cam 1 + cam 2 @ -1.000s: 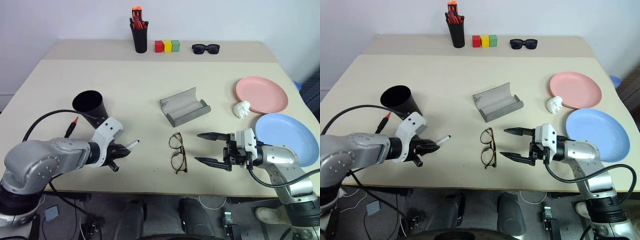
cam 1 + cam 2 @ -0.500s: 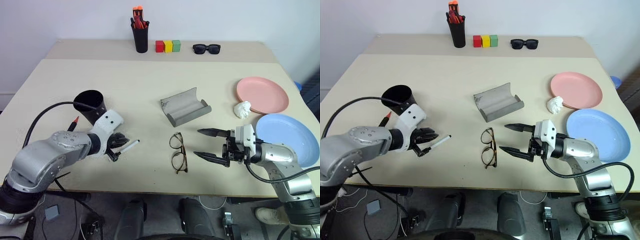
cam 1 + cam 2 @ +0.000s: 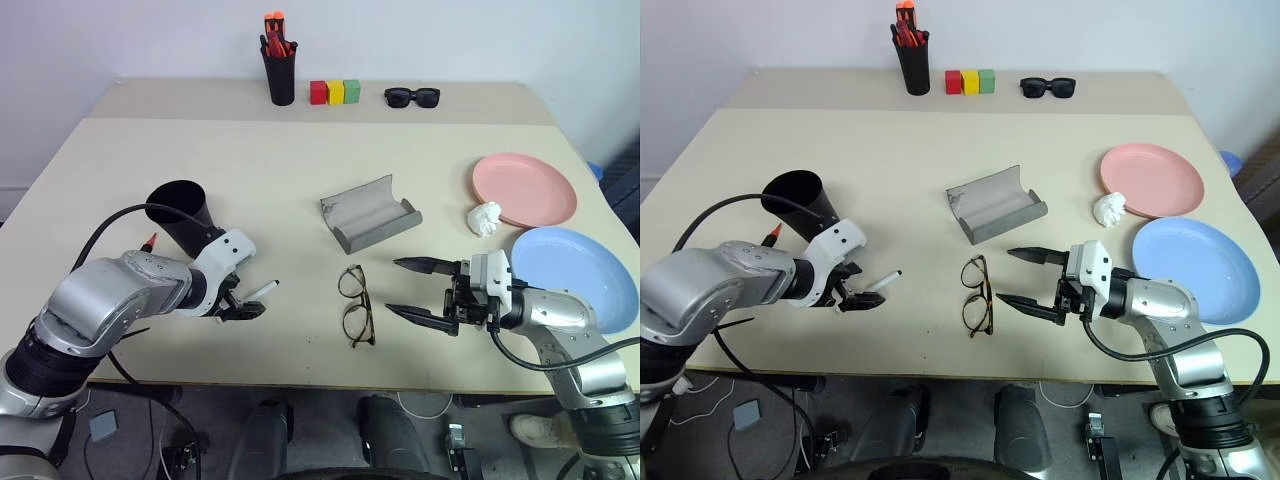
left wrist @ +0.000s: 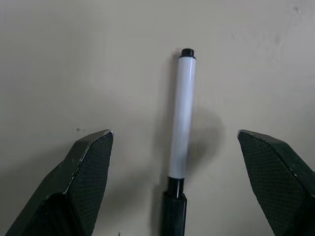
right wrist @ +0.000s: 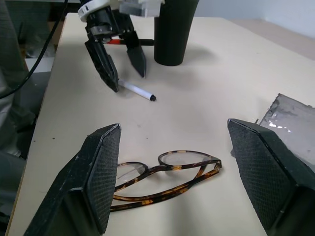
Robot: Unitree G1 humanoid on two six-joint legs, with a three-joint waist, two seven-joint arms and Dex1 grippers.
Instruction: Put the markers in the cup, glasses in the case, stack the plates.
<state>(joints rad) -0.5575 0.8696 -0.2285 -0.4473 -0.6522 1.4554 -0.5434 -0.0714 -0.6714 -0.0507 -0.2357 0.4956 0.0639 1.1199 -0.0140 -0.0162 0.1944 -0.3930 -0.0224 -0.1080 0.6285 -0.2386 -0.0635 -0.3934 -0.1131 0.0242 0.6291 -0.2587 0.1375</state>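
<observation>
**Left wrist view: white-ended marker lies between spread fingers**

Left wrist view puts the white-ended marker [image 4: 180, 132] flat on the surface [image 3: 300, 180], its long axis running straight away from the camera, midway between the two fingers of the left gripper [image 3: 240, 306]. Those fingers [image 4: 78, 182] are spread wide on either side of the barrel and touch nothing. A grasp here would turn on that alignment: the pen lies lengthwise in the gap, so the fingers would close across its width. The left arm is plainly the nearer one to it.

The red-capped marker [image 3: 146, 252] lies just behind the left arm, beside the cup [image 3: 182, 216], which stands upright near the pen.

Across the near edge, the right gripper [image 3: 412, 288] points sideways with its fingers also spread and empty, just beside the glasses [image 3: 353, 305], which rest folded on the surface.

Further back sits the case [image 3: 367, 213], open. To its right are the pink plate [image 3: 525, 188] and the blue plate [image 3: 580, 275], side by side and unstacked, with a crumpled white wad [image 3: 485, 218] at the pink one's left edge.

Along the far edge by the wall stand a pen pot [image 3: 280, 70], three coloured blocks [image 3: 334, 92] and sunglasses [image 3: 412, 96].
</observation>
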